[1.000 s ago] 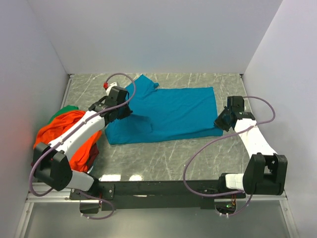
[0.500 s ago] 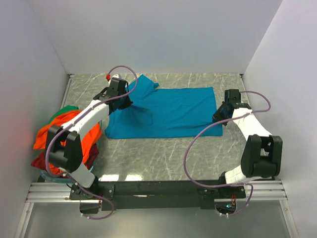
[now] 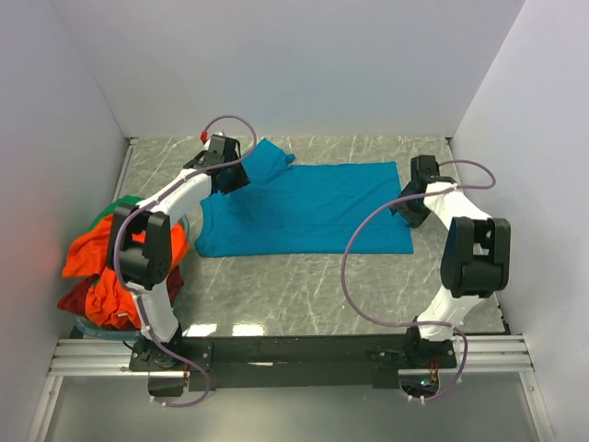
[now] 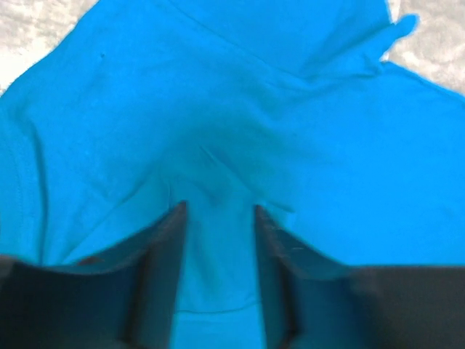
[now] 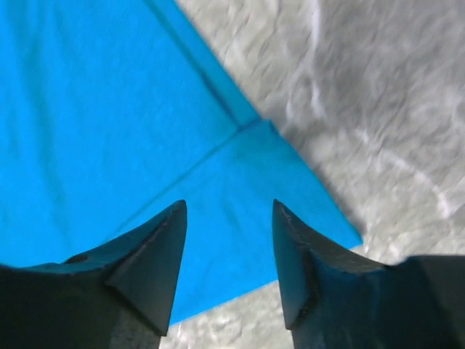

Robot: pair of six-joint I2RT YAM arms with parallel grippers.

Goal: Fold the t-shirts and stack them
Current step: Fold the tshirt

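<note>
A teal blue t-shirt (image 3: 313,207) lies spread on the marble table (image 3: 304,285), with one sleeve (image 3: 269,158) pointing to the back. My left gripper (image 3: 230,177) hangs over its left end. In the left wrist view that gripper (image 4: 219,209) is open, and wrinkled teal cloth (image 4: 240,109) lies loose below the gap. My right gripper (image 3: 410,204) is over the shirt's right edge. It is open too (image 5: 229,206), above the shirt's corner (image 5: 290,196), gripping nothing. Orange (image 3: 101,249), red (image 3: 106,299) and green (image 3: 124,203) t-shirts are heaped at the left.
White walls (image 3: 294,64) close in the table at the back and on both sides. The heap of shirts lies against the left wall beside the left arm's base. A black rail (image 3: 294,350) runs along the near edge.
Both grippers were shut on the teal shirt's ends and have opened, letting go of it. Both arms reached toward the back, and the shirt's left end now lies flatter.
</note>
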